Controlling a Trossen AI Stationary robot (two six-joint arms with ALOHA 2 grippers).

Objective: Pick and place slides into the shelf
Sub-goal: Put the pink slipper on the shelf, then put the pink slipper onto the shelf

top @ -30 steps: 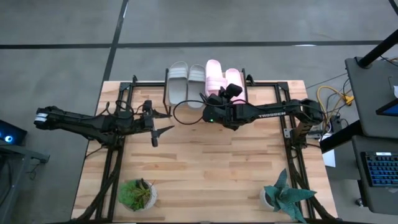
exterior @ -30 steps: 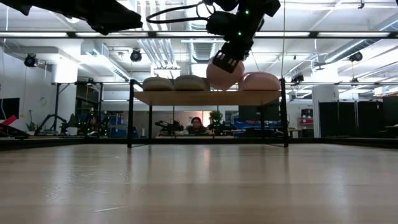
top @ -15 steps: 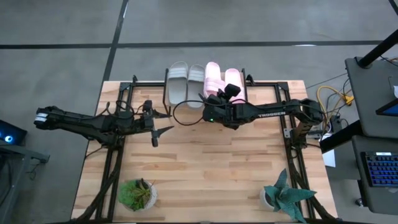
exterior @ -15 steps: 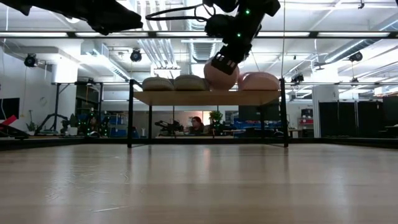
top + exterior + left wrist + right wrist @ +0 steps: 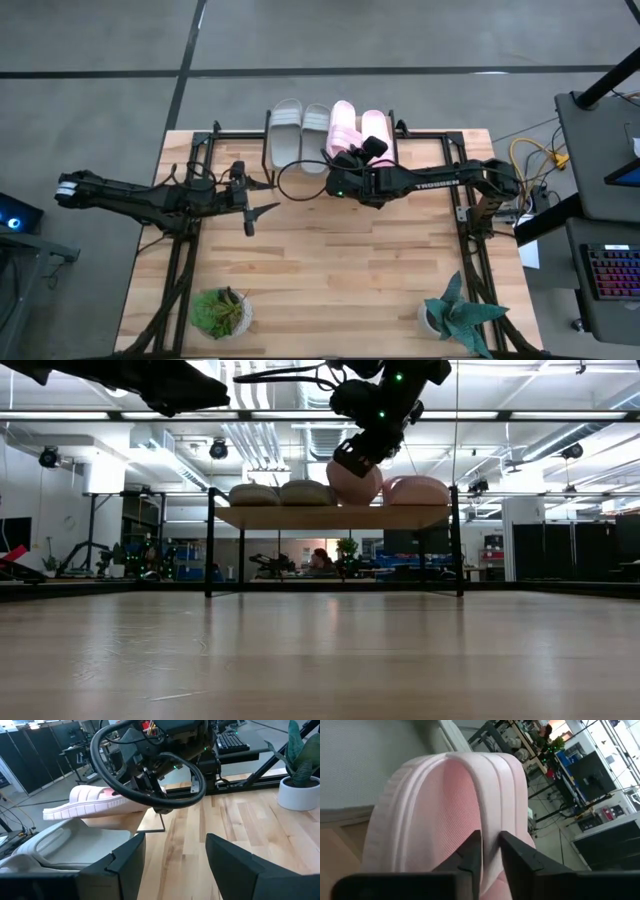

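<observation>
Setting a pink slide on the shelf

We see the right gripper (image 5: 345, 155) reaching over the near edge of the shelf (image 5: 330, 516), its two dark fingers (image 5: 470, 851) standing either side of the ribbed strap of a pink slide (image 5: 343, 127). The fingers are only a little apart, with the strap's edge between them and touching them. In the low view that pink slide (image 5: 355, 482) sits just beyond and below the gripper, its sole on or very near the wooden plank; we cannot tell whether its full weight is on the shelf.

Just beside the held slide, on the side toward the arm's base, lies the second pink slide (image 5: 374, 128). On the other side, the two grey slides (image 5: 299, 130) rest next to each other on the same plank. All four are in one row across the shelf top.

We see the left gripper (image 5: 258, 196) hanging close by the shelf's near left corner, over the bare table (image 5: 330, 270). Its fingers (image 5: 125, 857) are about half open and hold nothing. Two potted plants (image 5: 222, 312) stand at the table's near edge, far from both grippers.
</observation>
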